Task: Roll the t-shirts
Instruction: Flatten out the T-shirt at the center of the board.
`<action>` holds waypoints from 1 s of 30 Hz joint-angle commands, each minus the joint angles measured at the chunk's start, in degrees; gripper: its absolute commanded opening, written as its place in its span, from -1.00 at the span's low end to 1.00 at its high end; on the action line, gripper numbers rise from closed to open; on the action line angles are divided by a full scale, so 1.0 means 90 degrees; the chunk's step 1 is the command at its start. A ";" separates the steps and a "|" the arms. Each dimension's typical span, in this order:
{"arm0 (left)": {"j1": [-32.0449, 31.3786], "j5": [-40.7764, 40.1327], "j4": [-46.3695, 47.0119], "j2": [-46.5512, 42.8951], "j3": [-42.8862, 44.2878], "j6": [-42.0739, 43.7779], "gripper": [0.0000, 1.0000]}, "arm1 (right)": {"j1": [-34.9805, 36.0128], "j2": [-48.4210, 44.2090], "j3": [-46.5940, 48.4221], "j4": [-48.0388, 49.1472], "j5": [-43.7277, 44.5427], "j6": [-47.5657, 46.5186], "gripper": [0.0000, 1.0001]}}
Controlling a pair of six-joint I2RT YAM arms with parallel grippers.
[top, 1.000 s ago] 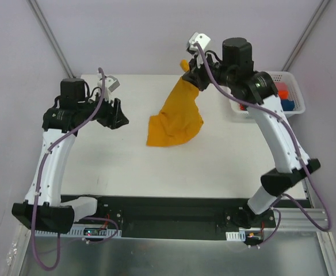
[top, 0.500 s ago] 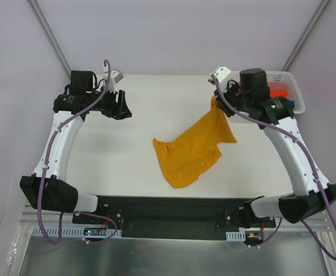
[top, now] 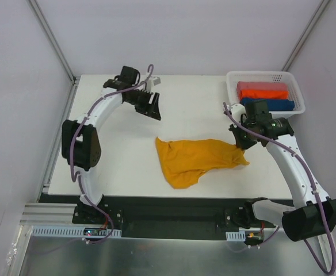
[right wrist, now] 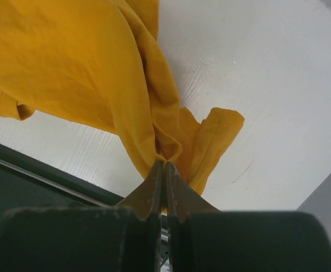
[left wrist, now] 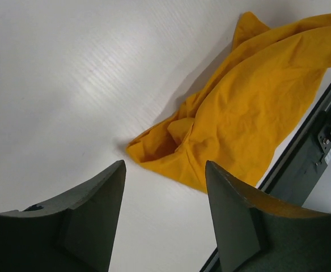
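T-shirt (top: 197,162) crumpled, right gripper (right wrist: 164,168) clamped on its right end.
Left gripper (top: 155,107) jaws apart, empty, beyond t-shirt's far-left corner.

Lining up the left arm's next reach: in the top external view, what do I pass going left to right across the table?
left gripper, open and holding nothing → t-shirt, lying crumpled → right gripper, shut on the cloth's right end → white basket, far right corner.

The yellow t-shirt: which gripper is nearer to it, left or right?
Right. The right gripper is shut on one end of the t-shirt; the left gripper is open, apart from it, farther back.
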 commanded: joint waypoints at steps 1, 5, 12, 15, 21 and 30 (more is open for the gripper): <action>-0.0673 0.0213 0.0007 0.0975 0.0497 -0.0155 0.15 | -0.0087 -0.0242 -0.0039 -0.0237 0.0072 0.0289 -0.99; -0.1094 0.0622 0.0017 0.1699 0.0868 -0.0039 0.04 | -0.0292 -0.0271 -0.0097 -0.0178 0.0004 0.0298 -0.99; -0.1543 0.0310 -0.0012 0.2315 0.0761 0.0049 -0.05 | -0.0380 -0.0193 -0.0098 0.0007 -0.0201 0.0357 -0.99; -0.1553 0.0486 -0.0061 0.2315 0.0693 0.0059 -0.10 | -0.0400 -0.0047 -0.0107 0.0065 -0.0289 0.0357 -0.99; -0.1378 0.1326 -0.0510 0.1762 0.0761 0.0245 -1.00 | -0.0400 0.0955 0.0389 0.0582 -0.0436 0.0308 -0.99; 0.0291 0.1073 -0.0510 -0.1195 0.1201 0.0098 -1.00 | -0.0312 0.3779 0.5903 0.0769 -0.0211 0.0415 -0.99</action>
